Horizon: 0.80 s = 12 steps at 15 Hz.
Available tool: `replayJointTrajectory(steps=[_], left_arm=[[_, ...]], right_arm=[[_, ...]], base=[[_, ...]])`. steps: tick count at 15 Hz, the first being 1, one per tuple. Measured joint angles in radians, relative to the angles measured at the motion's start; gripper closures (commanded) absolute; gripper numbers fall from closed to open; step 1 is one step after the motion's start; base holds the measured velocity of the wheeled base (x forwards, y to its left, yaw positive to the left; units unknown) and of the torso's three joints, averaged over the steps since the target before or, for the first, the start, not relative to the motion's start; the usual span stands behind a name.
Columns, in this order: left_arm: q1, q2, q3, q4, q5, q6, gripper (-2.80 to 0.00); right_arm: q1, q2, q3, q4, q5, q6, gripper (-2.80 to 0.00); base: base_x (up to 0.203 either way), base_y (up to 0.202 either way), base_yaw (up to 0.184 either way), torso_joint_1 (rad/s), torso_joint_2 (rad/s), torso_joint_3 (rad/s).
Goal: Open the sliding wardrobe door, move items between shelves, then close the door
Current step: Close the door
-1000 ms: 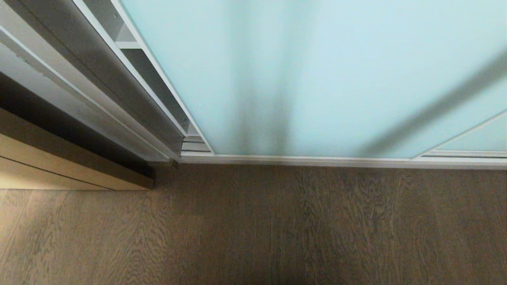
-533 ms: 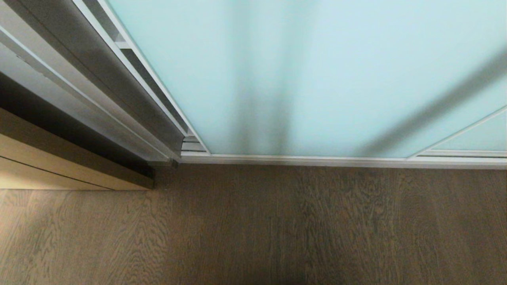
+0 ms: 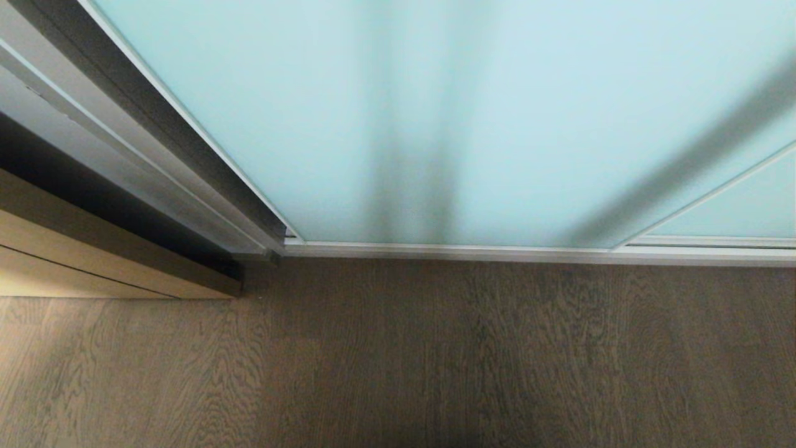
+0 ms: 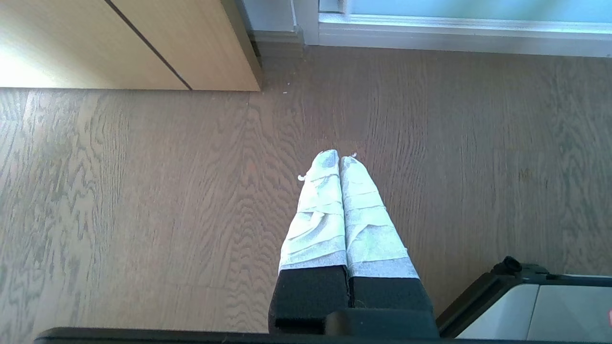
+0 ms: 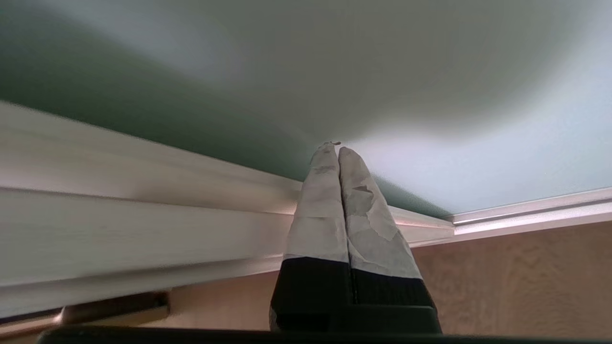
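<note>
The sliding wardrobe door (image 3: 466,112), frosted pale aqua glass in a thin silver frame, fills the top of the head view, its left edge close against the grey wardrobe side (image 3: 124,143). The shelves and the items are hidden behind it. In the right wrist view my right gripper (image 5: 334,149) is shut with nothing in it, its taped tips at the door's glass (image 5: 430,71) beside white frame rails (image 5: 143,224). My left gripper (image 4: 340,157) hangs shut and empty above the floor. Neither arm is in the head view; only their shadows fall on the glass.
A second aqua panel (image 3: 734,211) overlaps at the right, above the bottom track (image 3: 497,252). A tan wooden cabinet (image 3: 93,267) stands at the left. Brown wood-grain floor (image 3: 398,361) spreads in front. A corner of the robot base (image 4: 535,306) shows in the left wrist view.
The door has slid to the left, covering the narrow gap where white shelves showed. The scene itself has not shifted.
</note>
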Motion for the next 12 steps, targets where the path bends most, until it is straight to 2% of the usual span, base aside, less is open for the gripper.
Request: replayJointTrajectory(steps=[12], left_arm=[[0.000, 0.000, 0.000, 0.000, 0.000, 0.000, 0.00]], right_arm=[[0.067, -0.037, 0.029, 0.002, -0.028, -0.001, 0.00]], base=[[0.000, 0.000, 0.000, 0.000, 0.00, 0.000]])
